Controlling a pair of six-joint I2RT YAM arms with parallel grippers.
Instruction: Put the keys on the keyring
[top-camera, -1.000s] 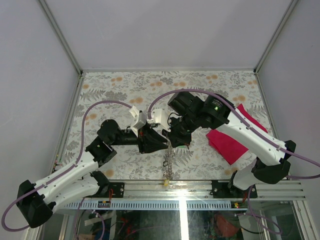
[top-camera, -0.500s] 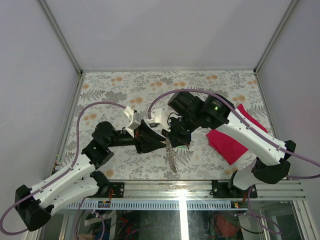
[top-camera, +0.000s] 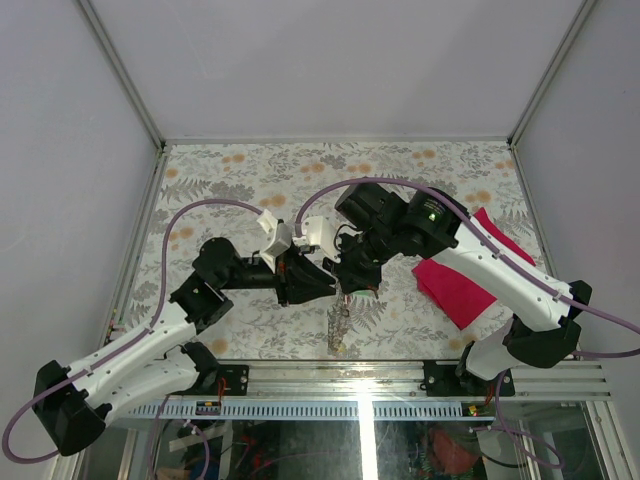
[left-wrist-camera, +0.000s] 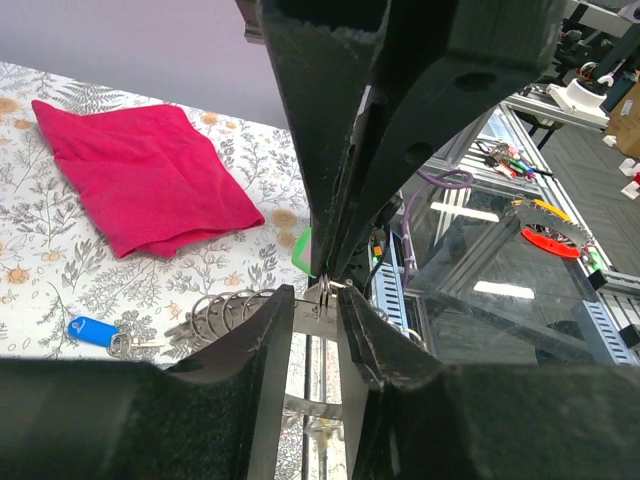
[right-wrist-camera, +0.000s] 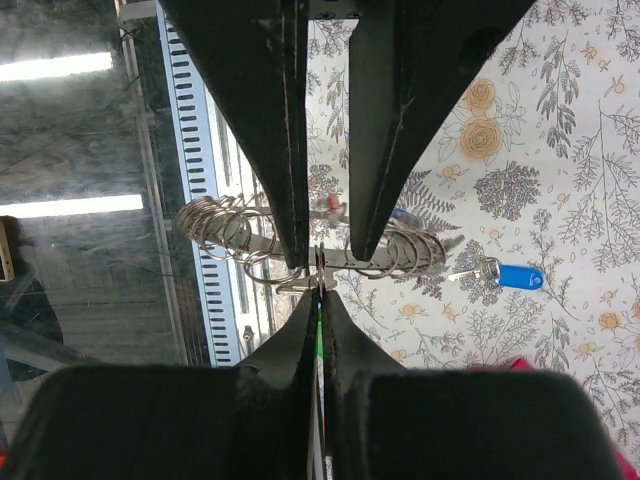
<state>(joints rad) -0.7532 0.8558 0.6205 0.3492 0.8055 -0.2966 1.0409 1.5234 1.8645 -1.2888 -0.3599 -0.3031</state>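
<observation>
Left gripper (top-camera: 328, 285) and right gripper (top-camera: 346, 287) meet tip to tip over the near part of the floral table (top-camera: 250, 170) in the top view. The keyring (top-camera: 339, 322) hangs below them with its wire loops dangling, its lowest end close to the metal rail (top-camera: 400, 372) at the table's near edge. A red cloth (top-camera: 455, 285) lies to the right, partly under the right arm, and floral surface stretches from both arms back to the far wall.

From the left wrist, the left jaws stand slightly apart around the keyring's flat metal part, with its wire loops bunched just to the left. The right gripper comes down from above, pressed together at the same spot, and a green key (left-wrist-camera: 303, 250) shows behind one finger. A blue key (left-wrist-camera: 92, 328) lies on the table near the loops, with the cloth beyond it.

From the right wrist, the right jaws are squeezed together on a thin green sliver that touches the ring. The left fingers (right-wrist-camera: 285, 150) straddle the ring from above. The blue key lies apart from both grippers.
</observation>
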